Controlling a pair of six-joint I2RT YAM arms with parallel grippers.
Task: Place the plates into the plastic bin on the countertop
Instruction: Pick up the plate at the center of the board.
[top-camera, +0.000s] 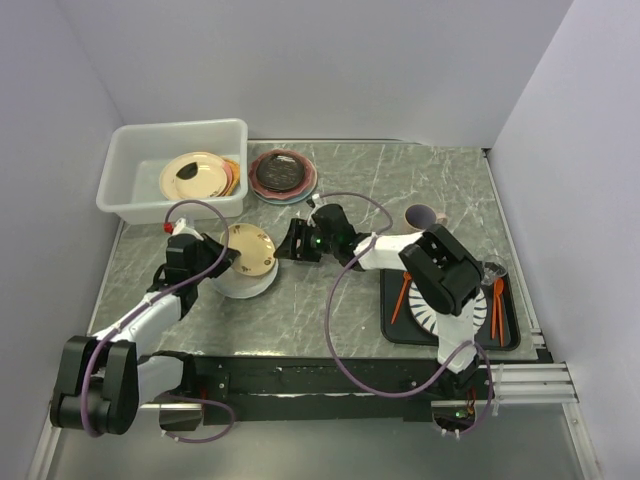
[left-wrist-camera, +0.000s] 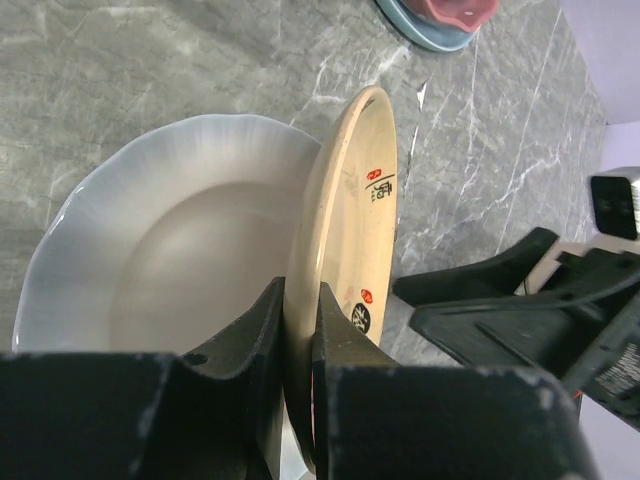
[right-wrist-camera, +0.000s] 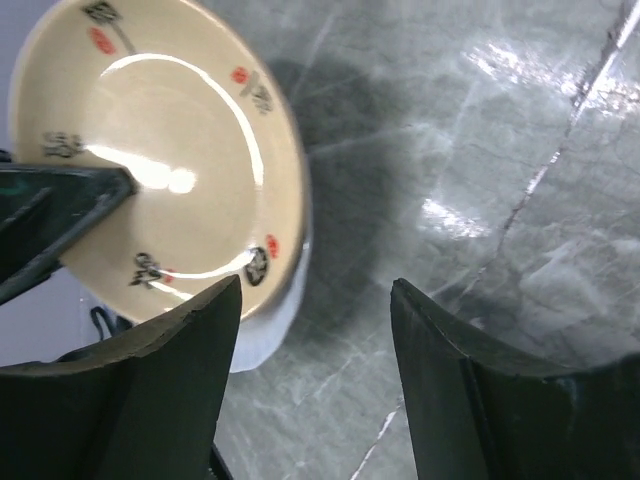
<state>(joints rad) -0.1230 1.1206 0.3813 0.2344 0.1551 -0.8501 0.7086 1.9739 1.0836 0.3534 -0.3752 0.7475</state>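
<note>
My left gripper (top-camera: 228, 256) is shut on the rim of a tan-gold plate (top-camera: 250, 248) with small black and red marks, holding it tilted above a white plate (top-camera: 243, 284) on the countertop (top-camera: 380, 180). In the left wrist view the tan-gold plate (left-wrist-camera: 350, 240) stands edge-on between my fingers (left-wrist-camera: 255, 330), over the white plate (left-wrist-camera: 170, 240). My right gripper (top-camera: 293, 241) is open and empty, just right of the tan plate (right-wrist-camera: 150, 150). The plastic bin (top-camera: 130, 150) at back left holds a tan plate (top-camera: 195, 176) on others. A dark brown pink-rimmed plate (top-camera: 282, 174) tops a stack beside the bin.
A black tray (top-camera: 505, 335) at the right holds a white plate with dark stripes (top-camera: 450, 305) and orange utensils (top-camera: 498, 305). A small dark cup (top-camera: 422, 215) stands behind the right arm. Grey walls close in on both sides.
</note>
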